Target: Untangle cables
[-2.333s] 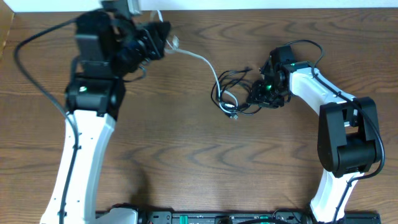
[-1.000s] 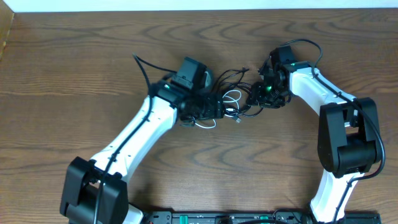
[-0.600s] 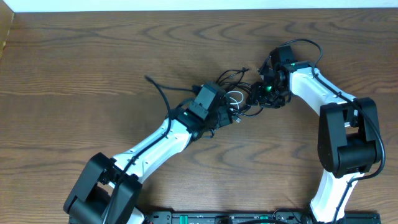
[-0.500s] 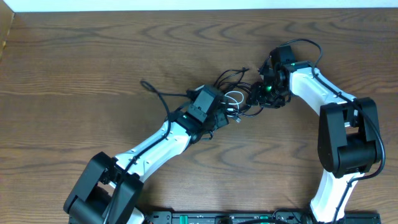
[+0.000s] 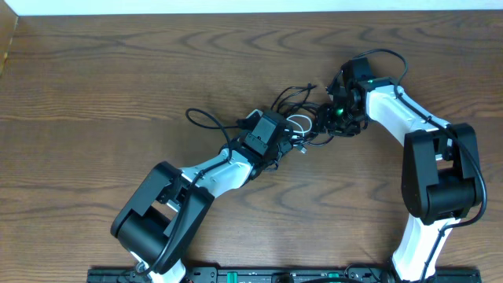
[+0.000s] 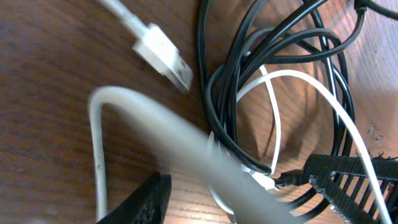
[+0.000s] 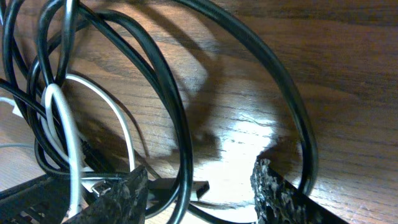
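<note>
Cables: one heap on table, centre, toward the far half.
Left gripper: at heap's near-left edge, strands between jaws.
Right gripper: at heap's right edge.
Plug: on table, just beside loops.

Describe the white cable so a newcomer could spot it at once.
Near the middle of the wooden table, a knot of cords lies between the left gripper and the right gripper. The white cable is the thin pale loop inside it, ending in a flat USB plug. The black cable coiled around it is dark.
</note>
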`<state>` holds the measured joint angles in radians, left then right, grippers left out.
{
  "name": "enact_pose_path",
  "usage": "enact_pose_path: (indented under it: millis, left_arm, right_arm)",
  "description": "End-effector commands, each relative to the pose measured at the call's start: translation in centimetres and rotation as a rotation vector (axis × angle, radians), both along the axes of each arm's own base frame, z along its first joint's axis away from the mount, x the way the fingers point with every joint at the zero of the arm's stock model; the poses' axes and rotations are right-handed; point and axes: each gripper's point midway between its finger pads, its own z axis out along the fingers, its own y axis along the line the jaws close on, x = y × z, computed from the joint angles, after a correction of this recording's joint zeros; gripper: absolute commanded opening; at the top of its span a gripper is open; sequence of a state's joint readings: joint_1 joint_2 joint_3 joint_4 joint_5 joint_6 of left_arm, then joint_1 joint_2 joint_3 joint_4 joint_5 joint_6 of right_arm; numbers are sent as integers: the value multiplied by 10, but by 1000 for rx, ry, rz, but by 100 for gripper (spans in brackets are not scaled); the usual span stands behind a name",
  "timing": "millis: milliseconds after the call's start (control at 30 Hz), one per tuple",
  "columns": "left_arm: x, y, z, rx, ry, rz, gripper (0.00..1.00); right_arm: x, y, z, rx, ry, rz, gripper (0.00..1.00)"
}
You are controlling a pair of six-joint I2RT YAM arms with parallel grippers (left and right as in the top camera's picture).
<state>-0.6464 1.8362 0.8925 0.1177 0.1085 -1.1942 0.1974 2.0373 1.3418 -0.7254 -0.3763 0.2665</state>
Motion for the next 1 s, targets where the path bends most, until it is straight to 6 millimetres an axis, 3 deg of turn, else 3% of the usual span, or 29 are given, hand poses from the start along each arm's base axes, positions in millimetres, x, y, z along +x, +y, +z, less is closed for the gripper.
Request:
enact_pose_path:
  millis: [0, 100, 233, 667, 700, 733, 967]
  left_arm:
    - [-4, 1, -15, 6, 38, 7, 36]
    - [-2, 4, -17, 24, 31, 20, 36]
    - [2, 10, -21, 57, 17, 45, 24]
    - [13, 3, -40, 38, -14, 49, 22]
    - [13, 3, -41, 38, -14, 49, 19]
    - [13, 3, -42, 40, -12, 49, 8]
    - [12, 3, -43, 46, -17, 30, 7]
  right_arm:
    - [-5, -16, -16, -78, 20, -5, 52]
    - [-5, -16, -16, -77, 19, -4, 52]
    - [-5, -15, -16, -77, 19, -3, 52]
    - [-5, -15, -16, -77, 19, -2, 52]
    - [-5, -15, -16, -77, 19, -2, 52]
    - [-5, -15, -16, -77, 19, -2, 52]
    - [-5, -15, -16, -77, 20, -2, 52]
